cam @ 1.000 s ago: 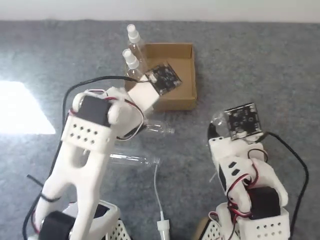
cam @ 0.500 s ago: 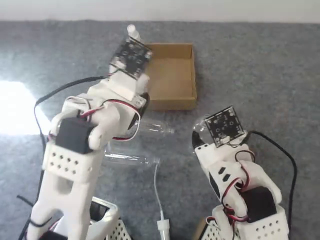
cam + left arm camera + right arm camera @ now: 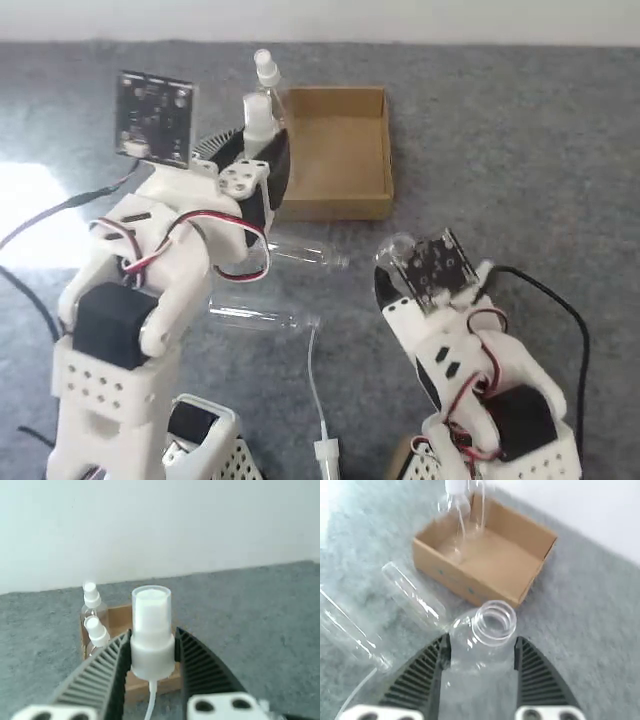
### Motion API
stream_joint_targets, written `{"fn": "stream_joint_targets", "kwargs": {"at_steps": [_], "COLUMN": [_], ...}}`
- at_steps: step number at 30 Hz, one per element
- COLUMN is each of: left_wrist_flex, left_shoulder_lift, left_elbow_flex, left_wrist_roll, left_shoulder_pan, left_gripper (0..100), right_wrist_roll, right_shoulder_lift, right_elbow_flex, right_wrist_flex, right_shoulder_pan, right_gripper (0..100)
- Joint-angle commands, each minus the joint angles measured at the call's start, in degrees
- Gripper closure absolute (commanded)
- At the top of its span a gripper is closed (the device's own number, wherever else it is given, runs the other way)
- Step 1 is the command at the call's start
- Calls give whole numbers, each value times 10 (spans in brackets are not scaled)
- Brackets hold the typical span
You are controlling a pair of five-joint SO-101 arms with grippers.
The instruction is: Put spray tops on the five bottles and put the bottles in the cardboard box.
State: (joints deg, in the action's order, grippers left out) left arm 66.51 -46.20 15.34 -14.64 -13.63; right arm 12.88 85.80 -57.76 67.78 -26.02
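— Cardboard comes first: where is the cardboard box (image 3: 388, 150) placed, and how is it bounded?

— It is set at the far middle of the grey desk (image 3: 520, 130), with four low upright walls. Bare cardboard floor is seen across its middle and right part. At its far-left corner a far capped bottle (image 3: 91, 602) and a near capped bottle (image 3: 96, 632) are stood upright, close together.

— What is held by the left tool (image 3: 152, 637)?

— It is clenched on a spray top (image 3: 151, 611), which is kept upright and raised near the box's left wall. A thin tube is seen hanging from the top between the fingers.

— And the right tool (image 3: 481, 647)?

— An uncapped bottle (image 3: 492, 625) is grasped by it around the body, the bare mouth being left exposed. This bottle is held near of the box's near-right corner, well apart from the wall.

— What is laid between the arms?

— Two bottles without tops are laid on their sides. The first lying bottle (image 3: 300, 255) is found just near of the box's near wall; the second lying bottle (image 3: 262, 320) is nearer still, apart from the first. A loose spray top (image 3: 322, 452) is laid at the near edge, its tube stretched far-wards to a point beside the second bottle's neck.

— Where is room to be found?

— Grey surface is shown right of the box and far of the right arm, up to the desk's far edge, where a white wall (image 3: 450, 20) begins.
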Motion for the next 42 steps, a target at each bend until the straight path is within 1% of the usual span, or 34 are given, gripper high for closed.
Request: {"fn": "stream_joint_targets", "kwargs": {"at_steps": [1, 3, 7, 12, 18, 26, 30, 34, 42], "left_wrist_flex": [-30, -31, -39, -56, -84, -84, -97, -110, -202], "left_shoulder_lift": [-16, -16, -17, -17, -11, -11, -11, -11, -16], "left_elbow_flex": [-22, -24, -24, -24, -22, -21, -19, -5, 86], "left_wrist_roll": [-32, -43, -44, -47, -46, -38, -21, -22, -21], "left_shoulder_pan": [-1, -5, -62, -110, -116, -193, -205, -207, -207], "left_gripper": [957, 957, 957, 957, 957, 957, 957, 957, 957], "right_wrist_roll": [25, 54, 75, 75, 75, 75, 75, 75, 75], "right_shoulder_lift": [83, 121, 184, 167, 165, 164, 164, 164, 164], "right_elbow_flex": [-35, -68, -108, -110, -111, -112, -113, -113, -113], "right_wrist_flex": [-3, -21, -27, -27, -26, -23, -22, -21, -21], "right_shoulder_pan": [-29, -42, -65, -68, -69, -73, -103, -107, -109], "right_gripper": [929, 929, 929, 926, 926, 926, 928, 928, 928]}}
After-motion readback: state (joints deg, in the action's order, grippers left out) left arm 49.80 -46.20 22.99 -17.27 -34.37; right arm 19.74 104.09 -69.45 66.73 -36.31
